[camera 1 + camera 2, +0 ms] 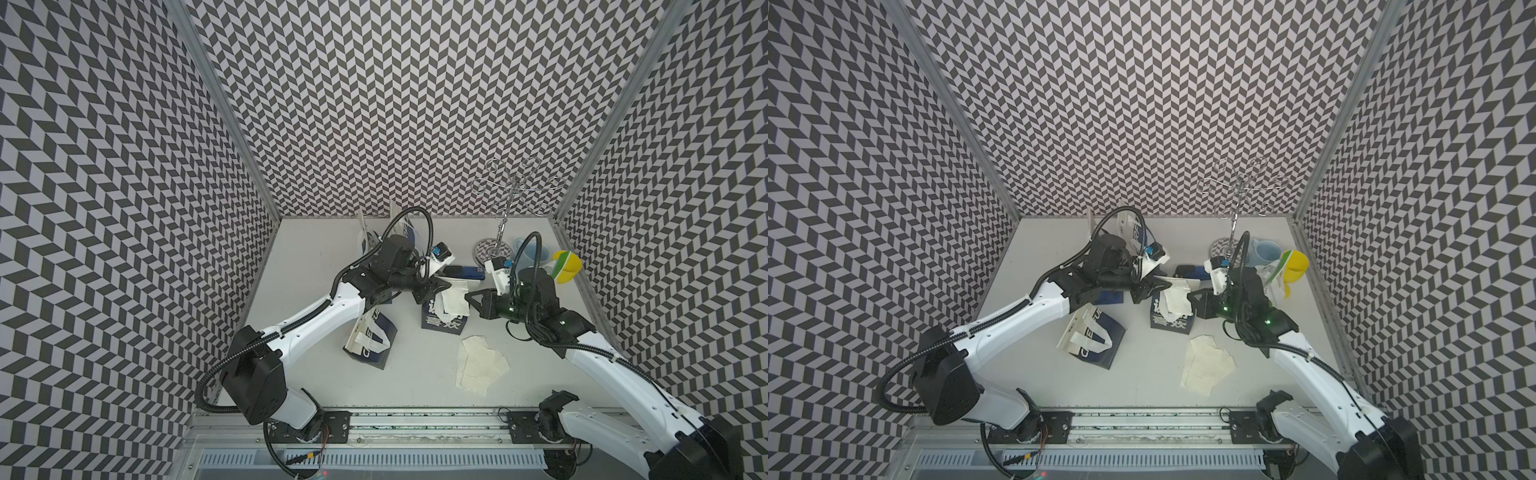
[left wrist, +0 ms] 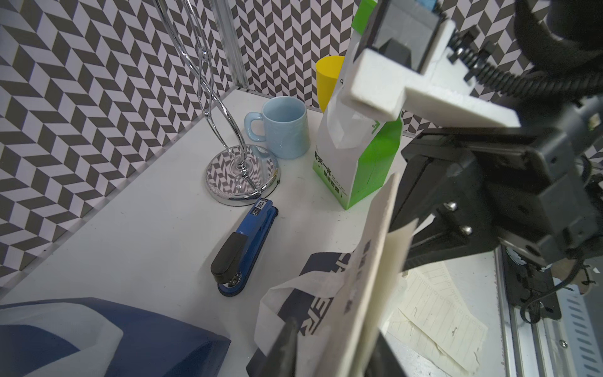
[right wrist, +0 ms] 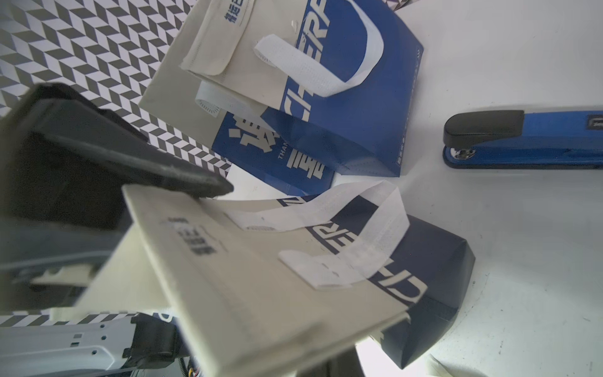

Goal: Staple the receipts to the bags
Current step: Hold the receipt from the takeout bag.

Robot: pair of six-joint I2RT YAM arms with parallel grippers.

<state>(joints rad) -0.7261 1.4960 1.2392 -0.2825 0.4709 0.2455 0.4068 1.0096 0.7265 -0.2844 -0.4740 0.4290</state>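
Receipts (image 1: 482,365) loose up front — right gripper (image 1: 469,300) pinching bag (image 1: 441,324) rim.

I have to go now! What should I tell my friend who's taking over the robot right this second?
Right tool: shut on the middle bag's top edge, receipt lying against it.
Left tool: astride the same edge; grip unclear.
Stapler: lying beyond that bag, untouched.
Spare receipts: heap near the front.
Another blue bag stands upright left of it; green bag far right.
Done: no staple visible.
To do: staple every bag.
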